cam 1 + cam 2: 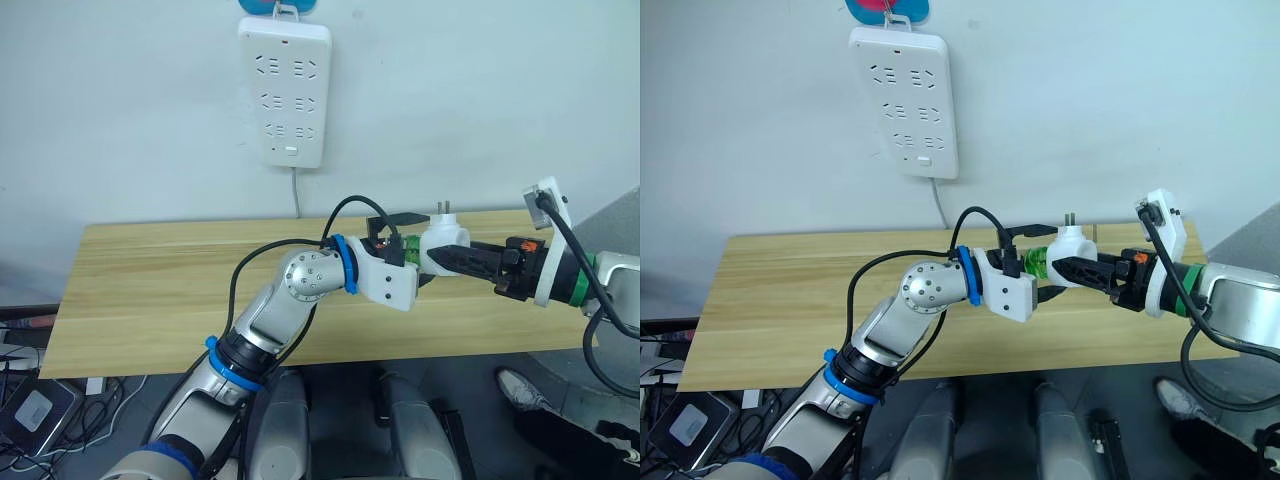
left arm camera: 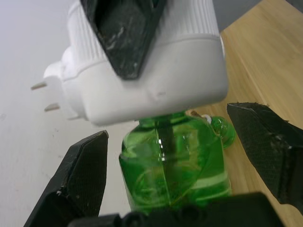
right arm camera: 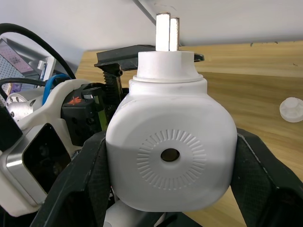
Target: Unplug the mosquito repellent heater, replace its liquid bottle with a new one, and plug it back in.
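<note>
Item: small white rounded plastic mosquito repellent heater [image 3: 170,156], unplugged, prongs up, clamped between my right gripper [image 1: 450,260] fingers to steady it over the table. Its green translucent liquid bottle [image 2: 175,165] sits between my left gripper [image 2: 180,161] fingers, spread apart for unscrewing.

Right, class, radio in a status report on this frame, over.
Right claw shut on mosquito repellent heater, unplugged, held above the table. Left claw open around green bottle. Nothing in the way.
</note>
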Controlling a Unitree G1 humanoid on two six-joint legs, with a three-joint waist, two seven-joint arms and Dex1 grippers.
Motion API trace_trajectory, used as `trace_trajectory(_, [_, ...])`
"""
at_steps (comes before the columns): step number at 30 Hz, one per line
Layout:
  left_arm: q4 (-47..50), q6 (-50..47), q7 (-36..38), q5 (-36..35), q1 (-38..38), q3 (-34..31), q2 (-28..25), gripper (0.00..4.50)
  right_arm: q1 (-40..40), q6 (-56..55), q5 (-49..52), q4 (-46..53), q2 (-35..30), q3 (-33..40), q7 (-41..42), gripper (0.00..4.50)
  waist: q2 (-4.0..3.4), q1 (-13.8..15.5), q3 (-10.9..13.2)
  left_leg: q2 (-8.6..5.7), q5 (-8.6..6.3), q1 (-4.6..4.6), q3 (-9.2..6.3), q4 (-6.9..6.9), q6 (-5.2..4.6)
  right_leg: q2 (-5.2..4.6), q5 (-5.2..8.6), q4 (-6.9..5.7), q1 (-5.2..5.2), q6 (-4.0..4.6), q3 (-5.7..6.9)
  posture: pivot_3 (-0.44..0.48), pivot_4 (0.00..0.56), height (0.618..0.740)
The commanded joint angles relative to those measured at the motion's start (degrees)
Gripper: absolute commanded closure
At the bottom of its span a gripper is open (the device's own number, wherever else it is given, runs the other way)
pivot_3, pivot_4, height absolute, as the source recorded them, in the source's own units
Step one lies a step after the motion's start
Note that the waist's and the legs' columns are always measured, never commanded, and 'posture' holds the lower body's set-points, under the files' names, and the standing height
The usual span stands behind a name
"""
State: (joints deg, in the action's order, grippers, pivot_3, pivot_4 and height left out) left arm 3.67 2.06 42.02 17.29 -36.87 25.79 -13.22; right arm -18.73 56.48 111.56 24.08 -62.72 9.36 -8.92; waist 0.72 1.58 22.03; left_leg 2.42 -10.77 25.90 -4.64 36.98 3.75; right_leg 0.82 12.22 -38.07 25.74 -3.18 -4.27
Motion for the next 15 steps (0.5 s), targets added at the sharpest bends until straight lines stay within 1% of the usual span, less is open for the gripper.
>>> trace_trajectory(1, [2.46, -1.02, -0.27, 0.84, -0.33, 1.19, 0.5, 0.87, -0.13, -1.31, 1.44, 1.97, 0.08, 0.96, -0.09, 1.53, 0.0, -0.01, 0.0, 0.0, 0.0, 0.0, 0.01, 0.0, 0.0, 0.0, 0.0, 0.0, 0.0, 0.0, -0.01, 0.162, 0.315, 0.74])
trace_trajectory(5, [3.24, -2.52, 0.02, 1.14, 0.0, 1.42, 0.14, 2.13, -0.31, -1.36, 1.44, 1.79, 0.16, 0.91, -0.49, 1.53, 0.0, -0.03, 0.0, 0.0, 0.0, 0.0, 0.0, 0.0, -0.01, 0.0, 0.0, 0.0, 0.0, 0.0, 0.0, 0.162, 0.315, 0.74])
trace_trajectory(6, [3.26, -2.71, 0.22, 1.13, 0.1, 1.55, -0.04, 2.23, -0.44, -1.36, 1.44, 1.54, 0.15, 0.87, -0.65, 1.53, 0.0, -0.03, 0.0, 0.0, 0.0, 0.0, 0.0, -0.01, -0.01, 0.0, 0.0, 0.0, 0.0, 0.0, 0.0, 0.163, 0.316, 0.74])
trace_trajectory(12, [2.31, -2.75, -0.2, 0.47, 0.61, 1.55, 0.01, 2.23, -1.39, -1.75, 1.44, 2.08, 0.35, -0.06, -1.38, 1.53, 0.0, -0.03, 0.0, 0.0, 0.0, 0.0, 0.0, 0.0, -0.01, 0.0, 0.0, -0.01, 0.0, 0.0, 0.0, 0.164, 0.314, 0.74])
trace_trajectory(14, [1.54, -2.27, -0.91, 0.04, 0.96, 1.3, 0.33, 2.23, -1.41, -2.51, 1.44, 3.04, 1.5, -0.08, -0.91, 0.82, 0.0, -0.02, 0.0, 0.0, 0.01, 0.0, 0.0, 0.0, -0.01, 0.0, 0.0, -0.01, 0.0, 0.0, 0.0, 0.164, 0.312, 0.74])
trace_trajectory(15, [1.04, -1.89, -1.24, -0.33, 1.23, 1.12, 0.5, 2.23, -1.43, -2.88, 1.44, 3.44, 1.83, -0.06, -1.01, 0.55, 0.0, -0.03, 0.0, 0.0, 0.01, 0.0, 0.0, 0.0, -0.01, 0.0, 0.0, -0.01, 0.0, 0.0, 0.01, 0.163, 0.308, 0.74])
